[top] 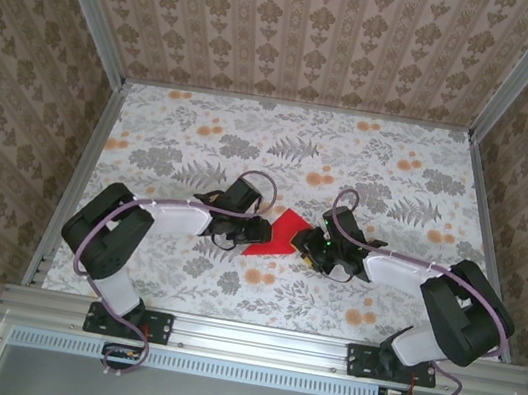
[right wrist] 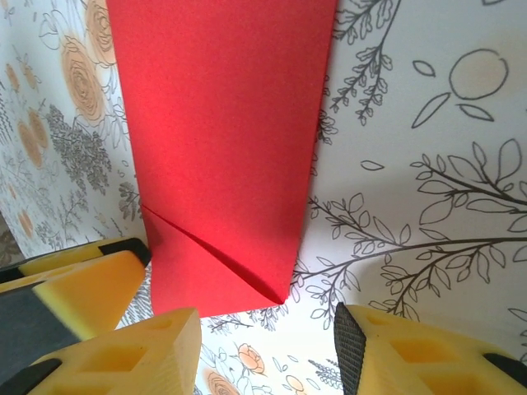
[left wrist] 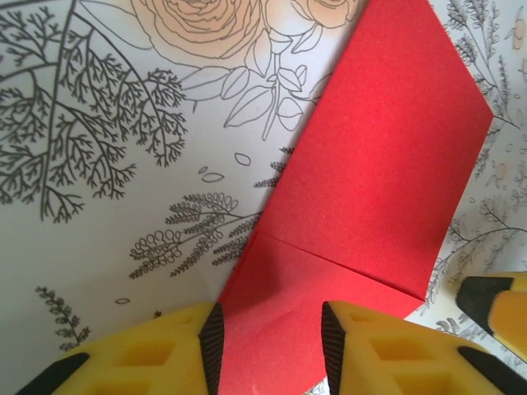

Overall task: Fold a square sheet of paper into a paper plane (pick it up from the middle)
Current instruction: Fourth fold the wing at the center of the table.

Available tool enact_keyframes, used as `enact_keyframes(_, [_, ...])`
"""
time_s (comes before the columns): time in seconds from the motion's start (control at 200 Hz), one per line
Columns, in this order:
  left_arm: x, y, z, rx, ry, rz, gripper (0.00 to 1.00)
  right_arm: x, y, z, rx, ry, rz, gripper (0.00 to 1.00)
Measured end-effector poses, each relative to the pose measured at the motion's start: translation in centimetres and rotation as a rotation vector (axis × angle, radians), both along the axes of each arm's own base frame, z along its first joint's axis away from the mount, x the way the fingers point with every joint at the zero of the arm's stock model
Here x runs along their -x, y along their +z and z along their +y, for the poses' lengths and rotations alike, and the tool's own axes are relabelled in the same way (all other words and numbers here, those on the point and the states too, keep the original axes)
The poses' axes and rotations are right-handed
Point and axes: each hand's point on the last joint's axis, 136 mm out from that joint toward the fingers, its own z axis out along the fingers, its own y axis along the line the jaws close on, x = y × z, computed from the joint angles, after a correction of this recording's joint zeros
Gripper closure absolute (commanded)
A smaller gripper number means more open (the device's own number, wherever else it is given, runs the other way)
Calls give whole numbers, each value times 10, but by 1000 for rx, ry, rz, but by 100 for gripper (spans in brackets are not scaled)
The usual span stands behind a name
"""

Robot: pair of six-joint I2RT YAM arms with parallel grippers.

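Observation:
The square sheet of paper (top: 284, 231) is bright red and lies folded on the flowered table top between the two arms, a folded flap (left wrist: 313, 288) showing across one end. My left gripper (top: 256, 232) is at its left end; in the left wrist view its jaws (left wrist: 272, 329) stand apart with the red paper lying in the gap, not pinched. My right gripper (top: 308, 248) is at the paper's right side, open (right wrist: 263, 329), with the paper's (right wrist: 222, 148) near edge just ahead of the fingertips and bare table between them.
The floral table cover (top: 282, 150) stretches to patterned walls at the back and sides, with metal rails (top: 266, 338) along the near edge. One finger of the left gripper (right wrist: 74, 288) shows beside the paper in the right wrist view.

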Motion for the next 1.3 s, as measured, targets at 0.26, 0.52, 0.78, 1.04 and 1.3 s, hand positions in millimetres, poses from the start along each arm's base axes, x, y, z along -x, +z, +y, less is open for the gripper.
enact_keyframes(0.26, [9,2,0,28,-24,22,47,2,-1,1,-6,6,9,51])
enact_keyframes(0.52, [14,1,2,33,-31,35,49,1,0,6,-27,21,4,52])
enact_keyframes(0.78, [15,1,2,38,-29,36,49,-2,-4,13,-55,33,9,53])
enact_keyframes(1.04, [15,0,2,42,-26,36,49,-5,-4,18,-81,43,-1,55])
enact_keyframes(1.3, [15,0,2,44,-20,39,49,-11,3,24,-116,35,-23,59])
